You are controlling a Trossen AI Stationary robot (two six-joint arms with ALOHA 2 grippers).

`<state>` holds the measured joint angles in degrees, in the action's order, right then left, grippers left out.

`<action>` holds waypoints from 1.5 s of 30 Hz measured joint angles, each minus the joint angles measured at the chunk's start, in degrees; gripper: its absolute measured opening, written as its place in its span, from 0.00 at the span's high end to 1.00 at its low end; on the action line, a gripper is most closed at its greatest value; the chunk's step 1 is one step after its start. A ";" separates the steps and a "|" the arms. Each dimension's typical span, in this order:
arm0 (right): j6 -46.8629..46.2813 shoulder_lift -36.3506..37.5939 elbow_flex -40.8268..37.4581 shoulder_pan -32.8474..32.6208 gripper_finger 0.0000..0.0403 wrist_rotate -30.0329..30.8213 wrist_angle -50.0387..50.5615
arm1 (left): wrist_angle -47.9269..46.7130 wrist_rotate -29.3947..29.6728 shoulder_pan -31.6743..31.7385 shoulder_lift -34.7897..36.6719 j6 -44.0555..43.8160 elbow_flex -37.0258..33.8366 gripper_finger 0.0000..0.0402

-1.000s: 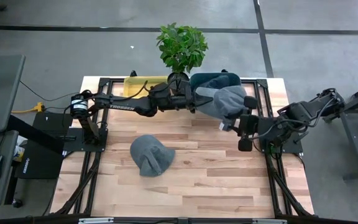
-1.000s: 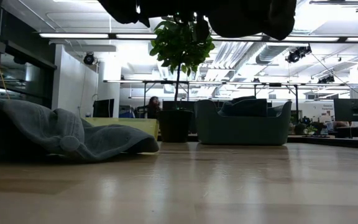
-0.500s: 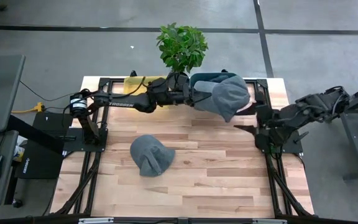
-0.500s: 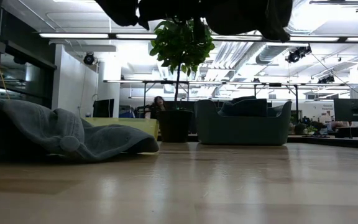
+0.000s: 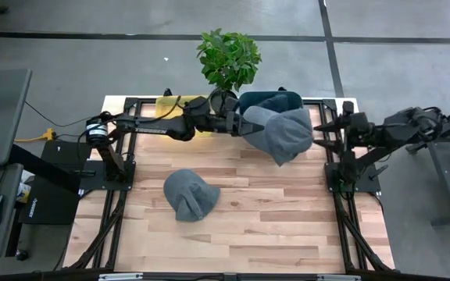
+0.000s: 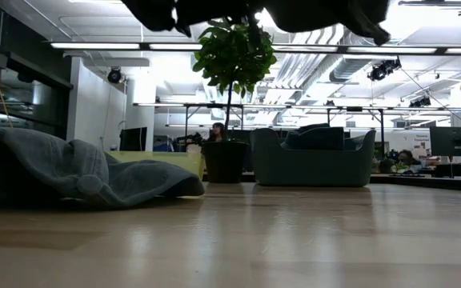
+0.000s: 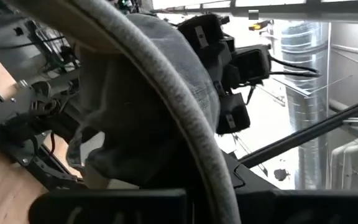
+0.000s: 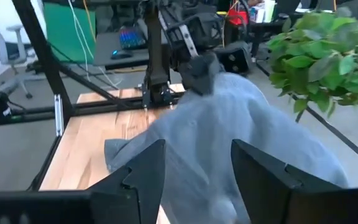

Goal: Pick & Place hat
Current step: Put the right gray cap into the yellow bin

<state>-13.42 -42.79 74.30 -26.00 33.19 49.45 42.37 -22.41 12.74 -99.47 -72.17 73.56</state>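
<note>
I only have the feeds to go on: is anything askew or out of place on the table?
One gray hat lies crumpled on the table. The other hat hangs from the shut left hand beside the teal bin. Right hand is open, empty.

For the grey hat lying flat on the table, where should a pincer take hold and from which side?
Probably the brim end of the grey hat on the table, the narrower part pointing toward the table's front edge. Come straight down from above: the hat lies slumped and flat on the wooden table, so only a raised fold or its edge offers a pinch.
</note>
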 joint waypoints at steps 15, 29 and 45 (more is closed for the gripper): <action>-1.59 3.59 -0.11 0.00 0.59 6.52 4.54 | -23.66 2.86 0.76 13.87 11.63 -0.31 0.99; -1.59 3.57 -0.11 0.00 0.58 11.94 4.74 | -59.05 17.92 0.76 28.03 21.02 -0.26 0.99; -2.07 3.52 -0.11 0.06 0.59 16.22 4.74 | -94.02 49.64 0.81 39.05 23.33 -0.28 0.99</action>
<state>-15.49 -39.27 74.19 -25.94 49.40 54.19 -51.65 27.23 13.54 -60.42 -48.83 73.28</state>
